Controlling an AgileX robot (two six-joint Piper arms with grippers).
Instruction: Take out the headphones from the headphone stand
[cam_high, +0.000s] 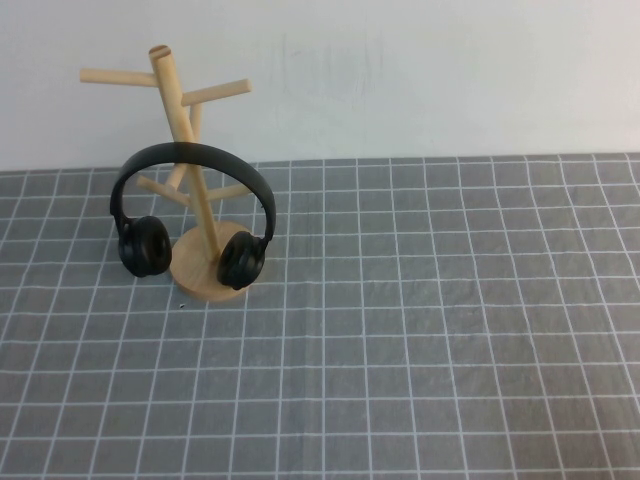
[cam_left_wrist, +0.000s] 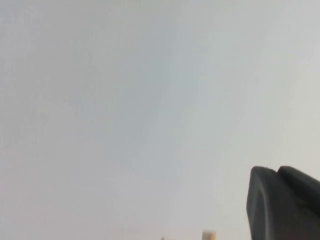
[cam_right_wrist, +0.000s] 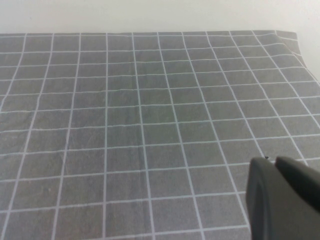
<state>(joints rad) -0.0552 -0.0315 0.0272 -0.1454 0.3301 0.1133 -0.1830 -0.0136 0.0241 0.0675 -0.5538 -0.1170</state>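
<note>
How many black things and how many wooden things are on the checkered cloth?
Black: 1, the headphones, hanging on the stand.
Wooden: 1, the headphone stand.
Total: 2.
Left claw faces the wall; right claw hangs over the grey checkered cloth, touching nothing.

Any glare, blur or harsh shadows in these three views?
High view: even light, soft shadow under the headphones and headphone stand. Left wrist view: blank pale wall, left hand a blurred dark edge. Right wrist view: grid cloth sharp, right hand blurred.
</note>
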